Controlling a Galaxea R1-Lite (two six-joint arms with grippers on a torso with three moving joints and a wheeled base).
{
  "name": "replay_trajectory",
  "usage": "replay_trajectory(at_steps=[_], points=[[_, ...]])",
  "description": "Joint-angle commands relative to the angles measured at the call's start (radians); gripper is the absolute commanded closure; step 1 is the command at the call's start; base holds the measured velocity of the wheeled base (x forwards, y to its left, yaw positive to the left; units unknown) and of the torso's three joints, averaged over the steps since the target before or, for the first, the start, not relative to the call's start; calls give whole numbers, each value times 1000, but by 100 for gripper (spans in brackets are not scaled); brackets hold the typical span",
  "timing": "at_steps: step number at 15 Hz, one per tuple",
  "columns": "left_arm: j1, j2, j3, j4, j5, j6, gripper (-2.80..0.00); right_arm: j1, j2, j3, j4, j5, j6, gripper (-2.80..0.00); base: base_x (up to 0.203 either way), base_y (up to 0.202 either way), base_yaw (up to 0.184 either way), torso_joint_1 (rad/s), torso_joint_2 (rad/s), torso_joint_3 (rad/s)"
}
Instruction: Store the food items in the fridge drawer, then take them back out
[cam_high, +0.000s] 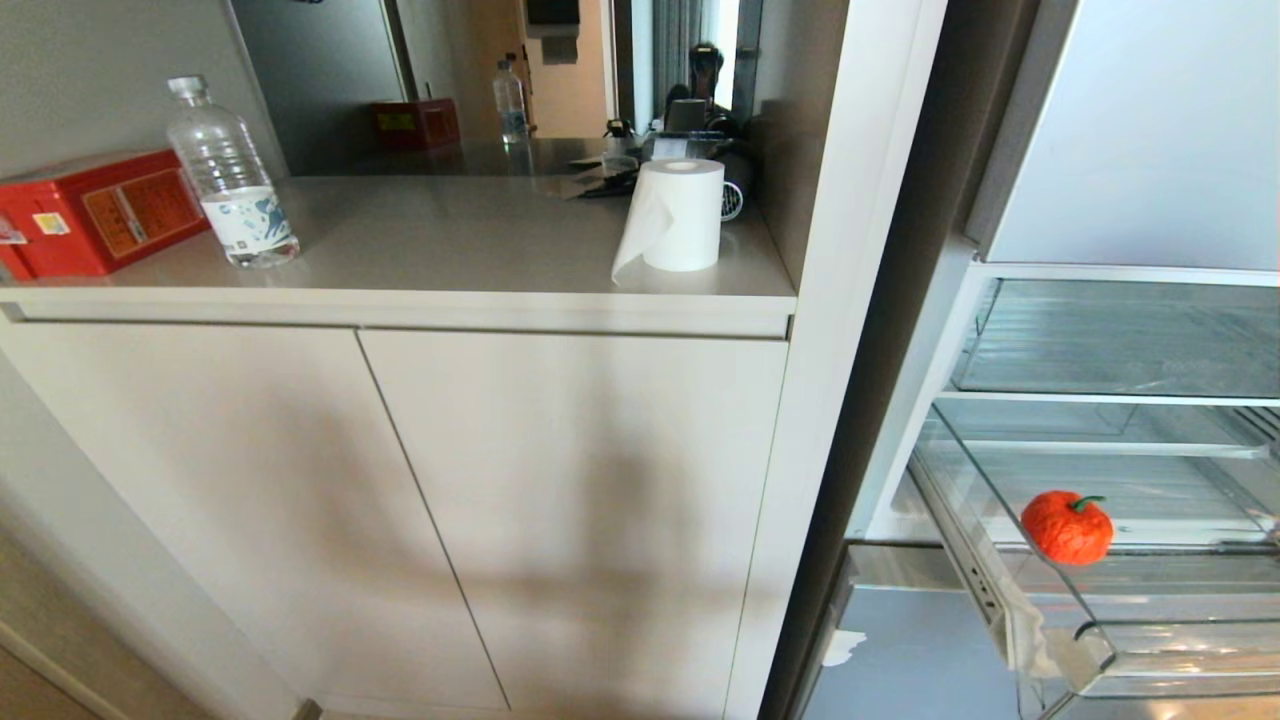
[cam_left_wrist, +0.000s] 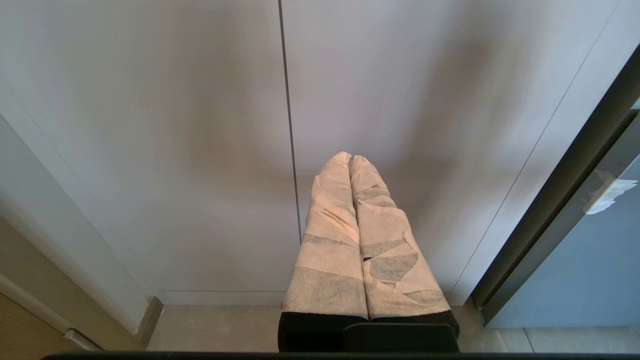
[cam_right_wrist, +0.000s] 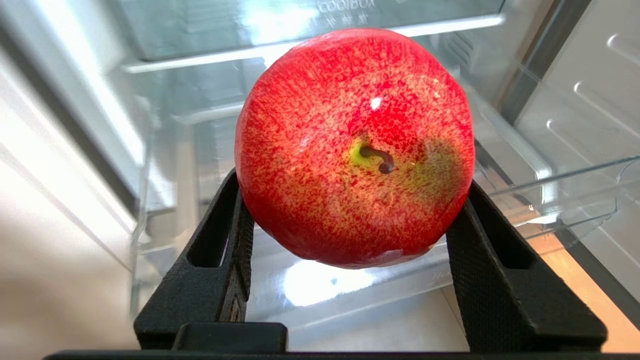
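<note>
Your right gripper has its black fingers spread about halfway and clamped on either flank of a red apple, stem end toward the wrist camera; that apple is a food item too, and it is held clear of any surface, with the clear drawer beneath and beyond it. The right arm does not appear in the head view, so how high the apple hangs above the drawer floor you cannot tell from there.

In the head view the drawer stands pulled out of the open fridge, and the pumpkin already sits inside it, near its left wall. So you are, by my reading, in the storing half: one item in, the apple on its way.

Next, bring the apple down over a bare stretch of the drawer floor, beside the pumpkin and not on it; lower until it rests, then part the fingers; being round, it may roll on the ribs.

Your left gripper is parked in front of the cabinet doors below the table, its taped fingers pressed together on nothing.
</note>
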Motion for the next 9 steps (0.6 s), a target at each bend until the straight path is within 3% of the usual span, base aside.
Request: replay_trajectory(at_steps=[1, 3, 5, 7, 9], points=[[0, 2, 0, 0, 0, -1, 0, 90, -185, 81, -2, -37, 0, 0, 0, 0, 0, 0, 0, 0], [0, 2, 0, 0, 0, 0, 0, 159, -268, 170, -16, -68, -12, 0, 0, 0, 0, 0, 0, 0], [0, 2, 0, 0, 0, 0, 0, 205, -331, 277, -57, -75, -87, 0, 0, 0, 0, 0, 0, 0], [0, 2, 0, -2, 0, 0, 0, 220, -341, 406, -190, -69, -153, 0, 0, 0, 0, 0, 0, 0], [0, 2, 0, 0, 0, -1, 0, 229, -345, 424, -186, -52, -132, 0, 0, 0, 0, 0, 0, 0]])
